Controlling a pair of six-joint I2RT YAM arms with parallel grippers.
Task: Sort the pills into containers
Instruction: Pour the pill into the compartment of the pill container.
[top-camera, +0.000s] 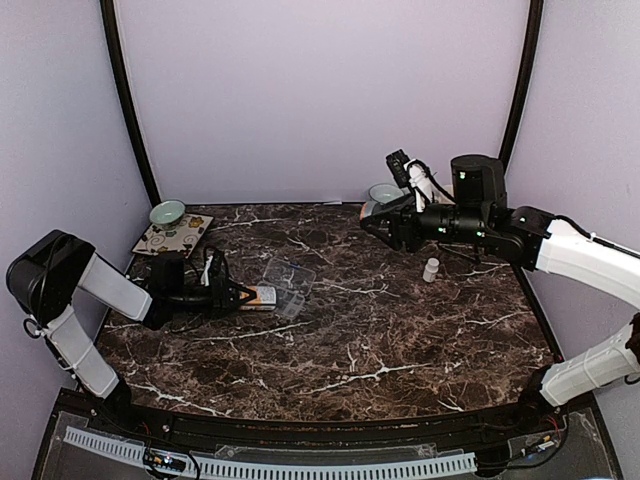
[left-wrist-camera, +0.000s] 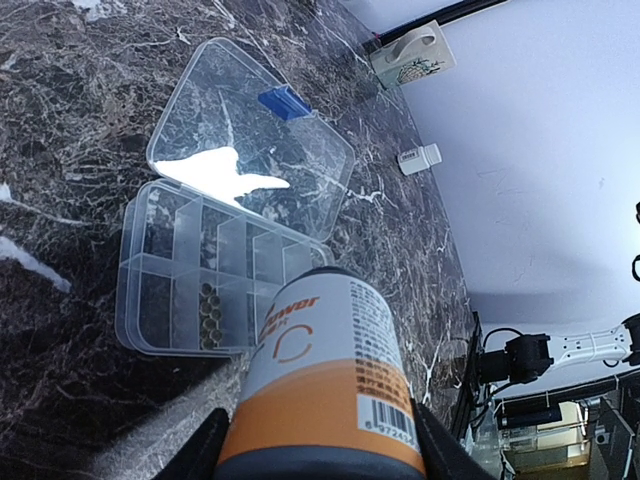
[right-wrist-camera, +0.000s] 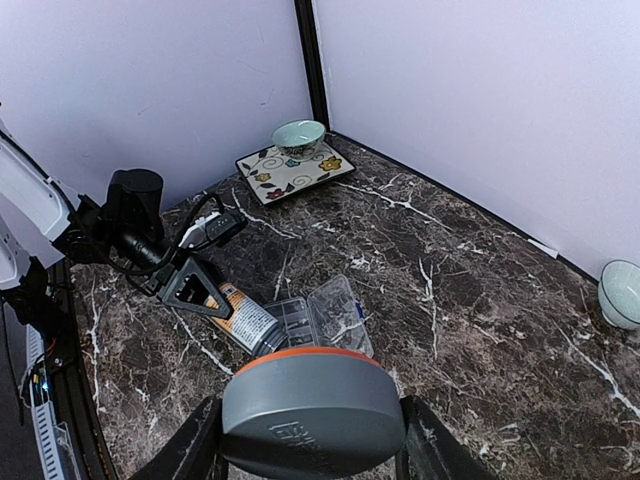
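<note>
My left gripper (left-wrist-camera: 322, 445) is clamped round the body of an orange-and-white pill bottle (left-wrist-camera: 320, 350). The bottle lies nearly level, its far end reaching over the near edge of the organizer box (left-wrist-camera: 190, 270). The box sits left of centre on the bench (top-camera: 400, 340), just right of that gripper. It is open, with its clear lid (left-wrist-camera: 250, 140) folded flat on the bench on the far side and a blue latch (left-wrist-camera: 282, 102) at the lid's outer edge. One compartment holds a short row of brownish pills (left-wrist-camera: 208, 315); the others I cannot read through the glare.

My right gripper (right-wrist-camera: 310, 450) hangs high over the far right of the bench, closed on a round grey piece with an orange rim (right-wrist-camera: 310, 400). It may be the bottle's cap, but I cannot tell for sure.

I judge the box to be thin, light and stiff. It would likely skate on this polished stone at a nudge from the bottle, and the hinge looks like its weak spot. To steady it I would pinch an outer side wall at a short end, never the lid or the thin dividers. The bottle looks smooth and round, so a grip across mid-body suits it. The pills are small and will probably roll and bounce, so a slow tilt seems wise.
</note>
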